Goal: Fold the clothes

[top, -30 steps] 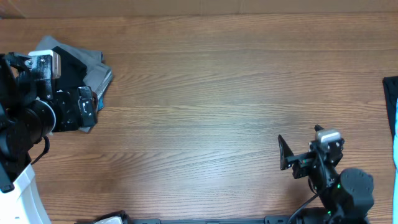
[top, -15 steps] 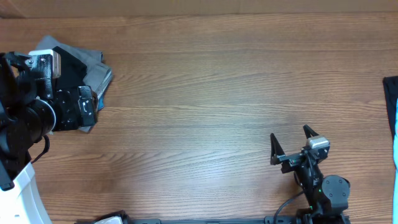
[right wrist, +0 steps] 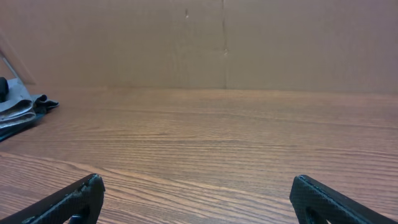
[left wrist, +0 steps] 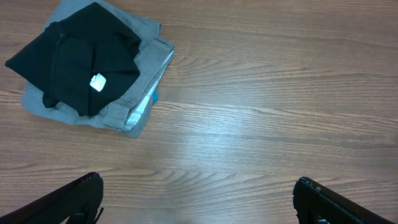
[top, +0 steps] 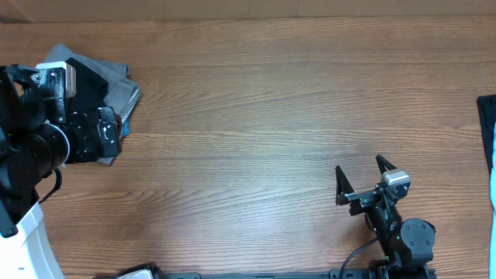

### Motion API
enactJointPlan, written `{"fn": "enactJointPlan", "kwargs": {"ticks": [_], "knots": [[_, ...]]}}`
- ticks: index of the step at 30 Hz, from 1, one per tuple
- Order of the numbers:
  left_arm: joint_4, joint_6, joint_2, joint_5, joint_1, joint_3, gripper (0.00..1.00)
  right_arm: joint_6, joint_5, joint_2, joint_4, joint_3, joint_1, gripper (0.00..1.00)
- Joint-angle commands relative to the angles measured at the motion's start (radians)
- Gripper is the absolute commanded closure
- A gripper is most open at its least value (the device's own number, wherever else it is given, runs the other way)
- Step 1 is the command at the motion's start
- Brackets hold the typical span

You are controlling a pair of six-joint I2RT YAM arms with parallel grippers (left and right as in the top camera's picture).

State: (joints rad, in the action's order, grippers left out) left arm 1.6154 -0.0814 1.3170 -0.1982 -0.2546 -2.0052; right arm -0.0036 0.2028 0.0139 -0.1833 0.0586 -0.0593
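Far left corner first: the black garment [left wrist: 81, 65] sits bunched on top of the grey trousers [left wrist: 146, 74], its white tag [left wrist: 97, 82] facing up. The left gripper [left wrist: 198, 186] hangs over bare wood just beside that pile, fingers spread wide and holding nothing. The job here looks like a pick, so the smart play is to come down on the black cloth alone. It should aim for the near corner by the tag, where the fabric lies thick, and keep clear of the grey edge poking out on the right, or both layers lift together. Pinch deep, because soft cloth slips from a shallow bite.

Across the middle, the table [top: 248, 116] offers plenty of open wood for laying the garment flat, so that is where I'd drag it.

Lower right now: the right gripper [top: 359, 167] is parked low, well apart from the pile, fingers splayed and empty. It is best brought across once the cloth is out, to take the opposite edge.

At the far right edge a dark cloth [top: 487, 132] peeks in, too cropped to identify
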Motion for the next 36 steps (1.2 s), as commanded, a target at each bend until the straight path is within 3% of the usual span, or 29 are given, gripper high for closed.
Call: {"fn": "enactJointPlan", "kwargs": {"ticks": [1,15,18,27,31,36], "knots": [[-0.003,0.003,0.005,-0.009,0.007,0.0,0.0,0.005,0.003,-0.011,0.006,-0.003,0.005,0.0],[-0.003,0.003,-0.032,-0.004,0.012,0.003,0.0,0.005,0.003,-0.011,0.006,-0.003,0.005,0.0],[-0.08,-0.007,-0.091,0.011,0.041,0.063,0.0,0.005,0.003,-0.011,0.006,-0.003,0.005,0.0],[-0.82,0.045,-0.457,-0.099,0.207,0.715,0.0,0.005,0.003,-0.011,0.006,-0.003,0.005,0.0],[-1.01,0.083,-0.64,-0.099,0.23,1.0,0.0,0.005,0.003,-0.011,0.006,-0.003,0.005,0.0],[-1.121,0.09,-0.858,-0.099,0.232,1.273,0.0,0.005,0.003,-0.011,0.006,-0.003,0.005,0.0]]}}
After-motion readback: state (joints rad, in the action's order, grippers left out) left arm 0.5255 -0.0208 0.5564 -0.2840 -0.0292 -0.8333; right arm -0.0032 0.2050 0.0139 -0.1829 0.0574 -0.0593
